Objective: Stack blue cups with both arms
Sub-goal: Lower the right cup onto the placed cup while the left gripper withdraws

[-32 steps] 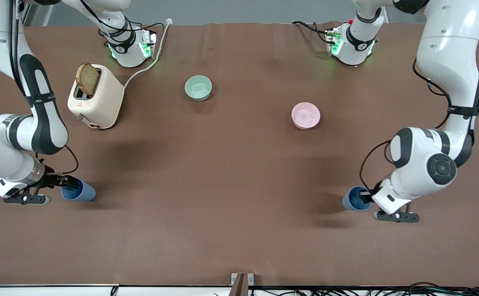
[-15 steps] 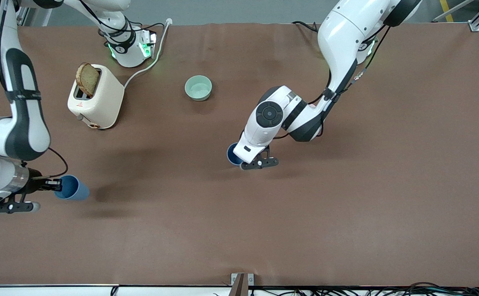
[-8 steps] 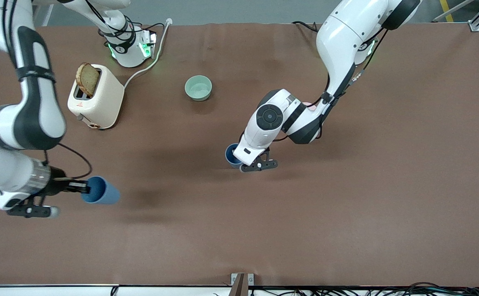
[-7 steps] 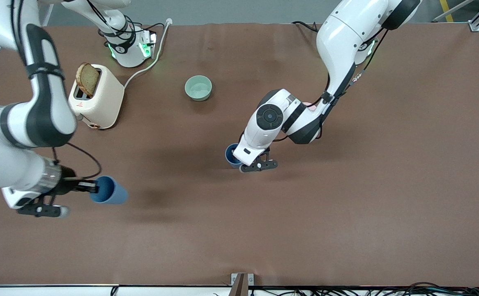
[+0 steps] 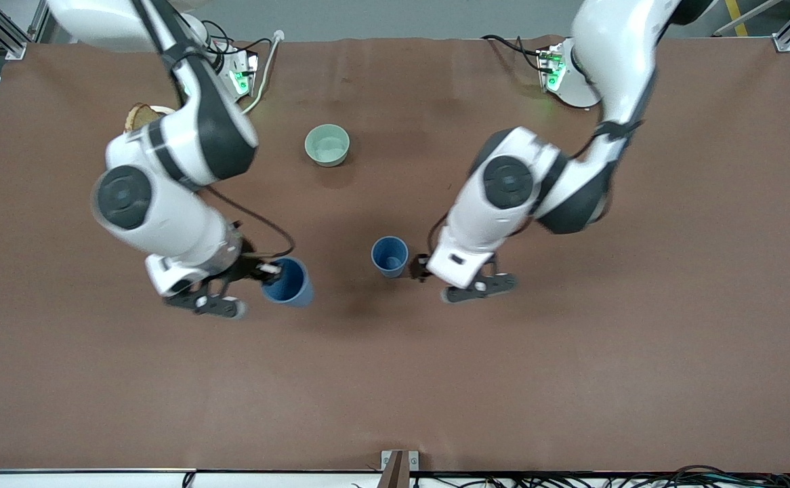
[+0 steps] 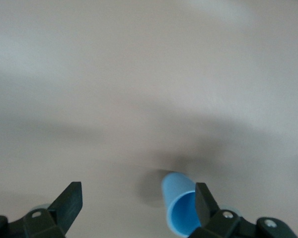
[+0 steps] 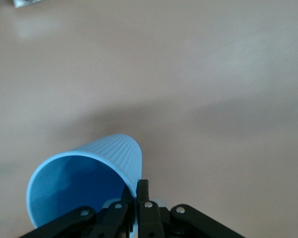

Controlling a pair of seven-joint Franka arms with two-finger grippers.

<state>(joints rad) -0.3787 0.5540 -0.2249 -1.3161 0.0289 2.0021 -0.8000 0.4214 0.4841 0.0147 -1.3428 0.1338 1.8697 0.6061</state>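
Observation:
One blue cup [image 5: 389, 256] stands upright on the brown table near the middle. My left gripper [image 5: 420, 266] is open and empty, just beside this cup toward the left arm's end. In the left wrist view [image 6: 138, 210] the cup [image 6: 180, 208] sits below, close to one finger [image 6: 204, 201]. My right gripper [image 5: 269, 270] is shut on the rim of the second blue cup [image 5: 288, 282] and holds it above the table, a short way from the standing cup toward the right arm's end. The right wrist view [image 7: 139, 194] shows the fingers pinching this cup's wall [image 7: 104, 163].
A pale green bowl [image 5: 327, 144] sits farther from the front camera than the cups. A toaster with bread [image 5: 139, 115] is mostly hidden by the right arm. The pink bowl is hidden by the left arm.
My right arm has carried its cup from the right arm's end toward the middle. My left gripper has let go of its cup, which now stands alone, and has drawn back from it.

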